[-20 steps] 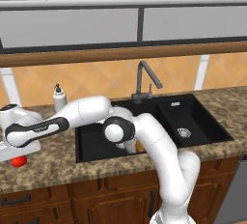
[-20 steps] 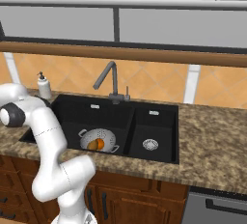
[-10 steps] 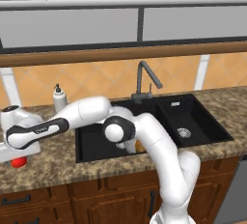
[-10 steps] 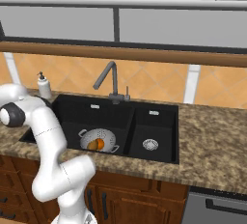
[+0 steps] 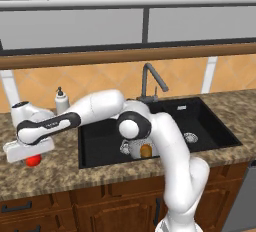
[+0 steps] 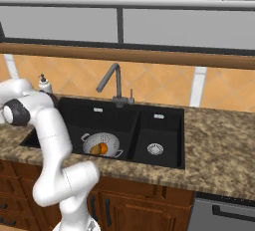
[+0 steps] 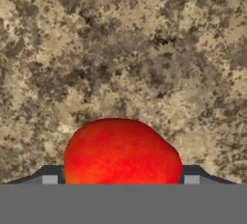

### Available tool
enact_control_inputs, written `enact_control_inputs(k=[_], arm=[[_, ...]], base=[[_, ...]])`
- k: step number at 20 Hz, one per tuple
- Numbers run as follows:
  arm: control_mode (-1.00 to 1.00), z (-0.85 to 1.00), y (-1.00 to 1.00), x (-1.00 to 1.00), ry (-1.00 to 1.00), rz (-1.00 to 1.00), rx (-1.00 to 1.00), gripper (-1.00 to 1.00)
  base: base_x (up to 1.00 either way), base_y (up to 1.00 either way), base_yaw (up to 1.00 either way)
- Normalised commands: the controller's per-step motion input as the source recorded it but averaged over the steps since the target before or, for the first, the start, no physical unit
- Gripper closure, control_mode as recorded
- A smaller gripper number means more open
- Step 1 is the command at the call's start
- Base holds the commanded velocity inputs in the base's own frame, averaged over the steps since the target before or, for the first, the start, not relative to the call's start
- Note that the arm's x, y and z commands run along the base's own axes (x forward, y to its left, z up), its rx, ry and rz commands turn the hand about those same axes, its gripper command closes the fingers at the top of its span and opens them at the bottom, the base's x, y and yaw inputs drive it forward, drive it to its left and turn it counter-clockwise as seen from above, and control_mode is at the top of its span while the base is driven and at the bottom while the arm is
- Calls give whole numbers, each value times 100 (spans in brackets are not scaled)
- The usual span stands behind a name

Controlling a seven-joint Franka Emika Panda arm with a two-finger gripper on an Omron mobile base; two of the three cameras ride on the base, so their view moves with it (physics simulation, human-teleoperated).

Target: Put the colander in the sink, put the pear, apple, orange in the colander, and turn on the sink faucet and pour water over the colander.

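We see the gripper (image 7: 120, 179) carrying the apple (image 7: 121, 151) above the speckled counter (image 7: 144, 49), left of the sink (image 5: 210, 126); a finger (image 7: 193, 175) stands at each side of the fruit. The colander (image 6: 102, 144) sits in the large basin, holding the orange (image 6: 103, 148) and pear (image 6: 94, 150). The faucet (image 6: 113, 83) stands behind.

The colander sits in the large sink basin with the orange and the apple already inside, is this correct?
Not quite. The colander in the sink holds the orange and the pear. The left base view shows the apple held above the counter.
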Motion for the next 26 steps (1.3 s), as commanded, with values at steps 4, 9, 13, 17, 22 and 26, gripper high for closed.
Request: enact_control_inputs(k=[4,9,13,17,22,26], arm=[[-100,26,-79,0,-4,-3,0,100],[-100,18,-91,0,-21,-3,0,100],[-100,25,-100,1,-11,-4,0,100],[-100,32,-100,0,-2,-8,1,100],[-100,8,-98,13,0,-10,0,100],[-100,0,-100,17,0,-6,0,100]], base=[[0,0,0],[0,0,0],[0,0,0],[0,0,0],[0,0,0],[0,0,0]])
